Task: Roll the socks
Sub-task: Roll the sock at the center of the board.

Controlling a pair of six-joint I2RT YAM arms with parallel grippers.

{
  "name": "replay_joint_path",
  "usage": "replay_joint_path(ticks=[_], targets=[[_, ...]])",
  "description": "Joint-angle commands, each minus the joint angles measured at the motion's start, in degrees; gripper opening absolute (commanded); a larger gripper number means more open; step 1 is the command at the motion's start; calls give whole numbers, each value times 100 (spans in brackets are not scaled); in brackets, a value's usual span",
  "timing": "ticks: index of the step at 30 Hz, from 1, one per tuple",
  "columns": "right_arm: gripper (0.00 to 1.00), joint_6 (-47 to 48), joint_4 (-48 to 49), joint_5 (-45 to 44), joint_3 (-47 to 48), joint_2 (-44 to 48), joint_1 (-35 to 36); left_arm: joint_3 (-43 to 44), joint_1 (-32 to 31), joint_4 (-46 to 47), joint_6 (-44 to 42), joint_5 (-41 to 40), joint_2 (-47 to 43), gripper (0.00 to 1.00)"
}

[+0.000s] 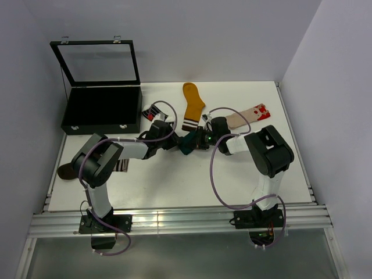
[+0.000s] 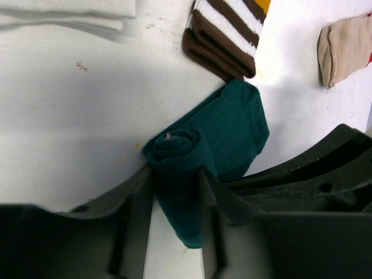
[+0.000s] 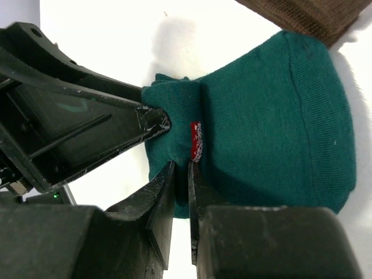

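Closest to my left wrist lens, my left gripper (image 2: 176,174) is straddling the rolled end of the teal sock (image 2: 238,125). Its fingers (image 2: 136,221) are pressing on either flank of the roll, and the fabric is filling the whole gap between them. Beyond the roll, the unrolled part is lying flat on the white table (image 2: 70,116), in the middle between my two arms. It is reaching up to the brown-and-white cuff of the mustard sock (image 2: 224,35), just beside it and perhaps touching. Off to the right, the beige sock (image 2: 343,49) is lying well apart.

From the opposite side my right gripper (image 3: 181,165) is resting on the same sock, just short of a small red tag (image 3: 196,139). Its jaws are standing nearly together with only a slit between them, and I cannot tell whether they are nipping a fold.

I am judging this sock to be light, limp and springy. It looks neither fragile nor slippery against my pads, but likely to slide on the smooth table and to uncoil once released. I am thinking the best hold is across the thick body of the roll, squeezing firmly, while the other fingers are pinning the flat part close to the roll, not its loose far edge.
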State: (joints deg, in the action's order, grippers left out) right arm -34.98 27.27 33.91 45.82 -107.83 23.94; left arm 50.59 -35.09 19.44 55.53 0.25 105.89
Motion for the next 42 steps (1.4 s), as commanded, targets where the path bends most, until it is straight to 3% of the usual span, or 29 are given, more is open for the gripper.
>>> replay_joint_path(ticks=[1,4,7,14,18,22,42], targets=[[20,422,-749,-560,-38,147,31,188,2,-572,-68,-78,239,31],[32,650,-854,-1034,-187,664,84,285,11,-818,-86,-78,231,21],[49,1063,-1065,-1885,-284,1253,312,460,11,-1282,-165,-113,204,19],[65,2161,-1172,-4241,-407,1871,1629,908,-6,-2355,-542,-254,125,18],[67,2802,-864,-5068,-460,1819,2411,1032,-6,-2647,-718,-280,134,18],[68,3111,-644,-5438,-337,1520,2729,1050,2,-2735,-763,-219,134,18],[64,3876,297,-5878,-127,554,3099,1076,2,-2761,-851,-78,178,17]])
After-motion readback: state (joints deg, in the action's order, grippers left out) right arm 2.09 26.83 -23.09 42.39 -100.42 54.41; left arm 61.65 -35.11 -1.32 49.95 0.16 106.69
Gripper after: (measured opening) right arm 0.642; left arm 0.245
